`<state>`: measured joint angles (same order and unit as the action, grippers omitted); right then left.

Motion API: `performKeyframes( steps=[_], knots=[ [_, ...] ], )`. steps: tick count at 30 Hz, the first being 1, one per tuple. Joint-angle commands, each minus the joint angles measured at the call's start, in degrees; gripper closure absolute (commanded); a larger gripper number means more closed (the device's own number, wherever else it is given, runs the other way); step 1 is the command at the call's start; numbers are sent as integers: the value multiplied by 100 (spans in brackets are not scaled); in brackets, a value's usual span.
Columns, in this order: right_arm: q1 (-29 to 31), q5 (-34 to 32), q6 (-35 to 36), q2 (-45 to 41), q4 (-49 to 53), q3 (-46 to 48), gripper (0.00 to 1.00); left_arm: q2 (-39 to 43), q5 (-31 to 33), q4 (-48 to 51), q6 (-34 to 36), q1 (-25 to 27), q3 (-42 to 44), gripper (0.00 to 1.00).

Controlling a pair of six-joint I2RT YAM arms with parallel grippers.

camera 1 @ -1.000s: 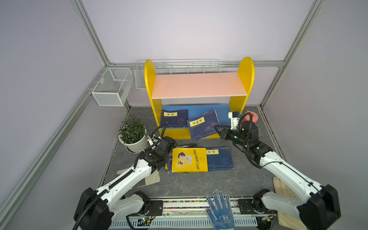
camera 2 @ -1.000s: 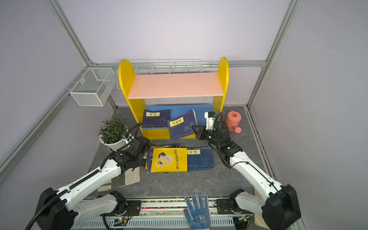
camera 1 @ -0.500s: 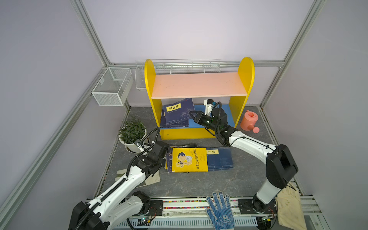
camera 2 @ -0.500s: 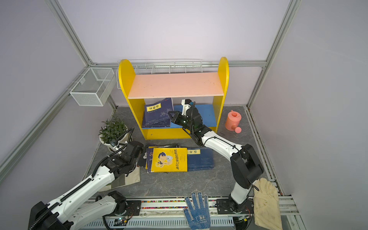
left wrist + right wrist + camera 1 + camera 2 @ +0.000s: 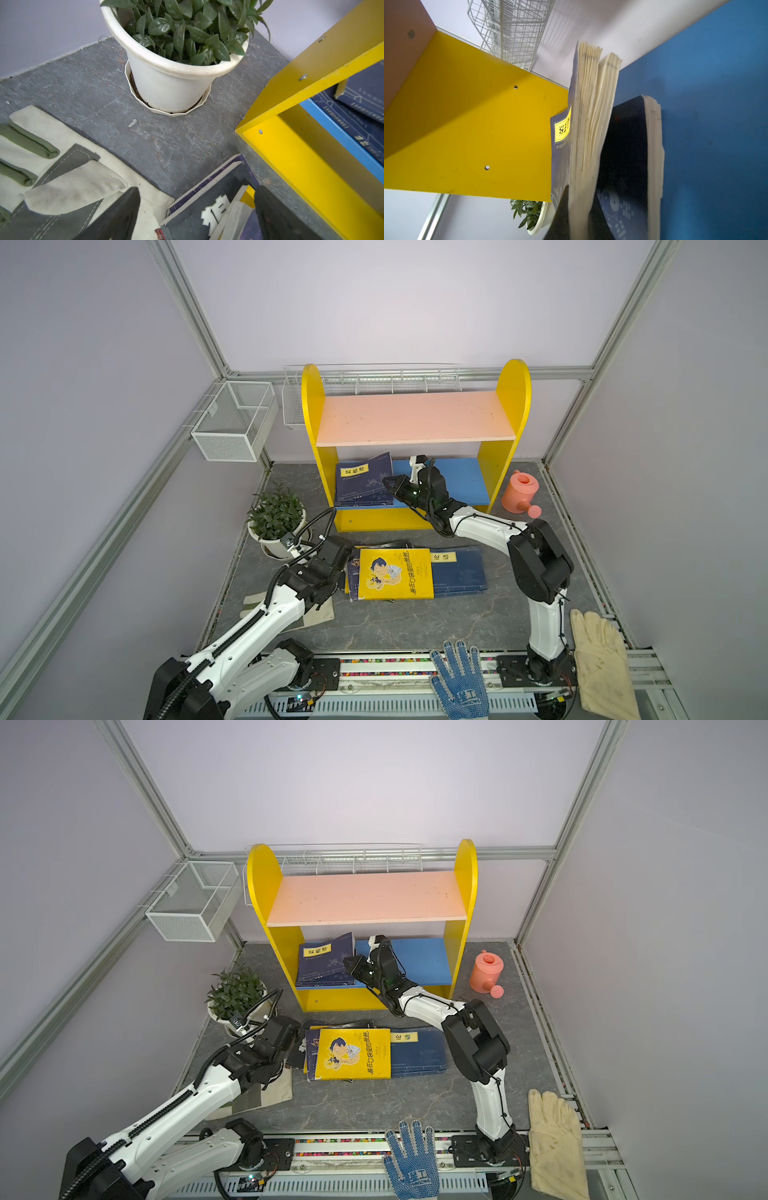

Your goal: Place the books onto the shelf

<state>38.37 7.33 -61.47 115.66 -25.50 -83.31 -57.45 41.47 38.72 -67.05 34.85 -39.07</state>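
Taken from the left: a white wire mesh basket (image 5: 232,423) hangs on the left wall, off the grey stone-patterned desk (image 5: 415,626). Near the desk's left edge stands a leafy green plant in a white plastic pot (image 5: 276,518). Nearer the front edge a beige canvas work glove (image 5: 68,182) lies flat, partly beneath the left arm. The left gripper (image 5: 196,199) is released, its jaws spread wide to either side of the corner of a dark paperback with white calligraphy (image 5: 207,214); contact cannot be confirmed. That book lies at the left end of a flat pile in the middle of the desk. The pile is topped by a bright yellow paperback with a cartoon boy (image 5: 395,574), and a flat navy book with a yellow label (image 5: 459,572) shows from under its right side. At the desk's far edge stands the two-tier shelf with yellow round-topped side panels (image 5: 513,406). At the left end of its blue lower board (image 5: 461,481) a tilted navy paperback with a yellow title label (image 5: 365,477) stands beside the left panel, over another dark book lying flat (image 5: 623,166). The right gripper (image 5: 388,484) is clenched on the tilted navy paperback's page edge. Near the far right corner a pink plastic watering can (image 5: 519,491) stands upright. At the front edge lie a blue dotted knit glove (image 5: 459,680) and, toward the right corner, a cream fabric glove (image 5: 602,659).
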Motion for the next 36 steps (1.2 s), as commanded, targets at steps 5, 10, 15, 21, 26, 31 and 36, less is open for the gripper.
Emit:
performKeyframes(
  steps=[5,10,15,21,26,31,36],
  knots=[
    [99,254,-506,128,-441,-145,93,-181,-43,119,-114,-40,-170,13],
    [245,277,-363,151,-129,-219,93,-187,-69,33,-98,-40,-138,13],
    [396,121,167,102,822,-557,86,-175,-104,-22,-98,-38,-92,13],
    [511,-119,747,54,2035,-1104,59,-118,-86,-48,-74,-40,-79,13],
    [521,-471,1144,-49,2734,-1322,48,-89,-111,-93,-71,-40,-21,13],
    [491,-725,1458,-96,3394,-1593,40,-73,-95,-143,-28,-40,-22,13],
    [308,-657,1306,-121,3725,-1603,36,-72,-110,-178,-8,-40,-22,13]
  ],
)
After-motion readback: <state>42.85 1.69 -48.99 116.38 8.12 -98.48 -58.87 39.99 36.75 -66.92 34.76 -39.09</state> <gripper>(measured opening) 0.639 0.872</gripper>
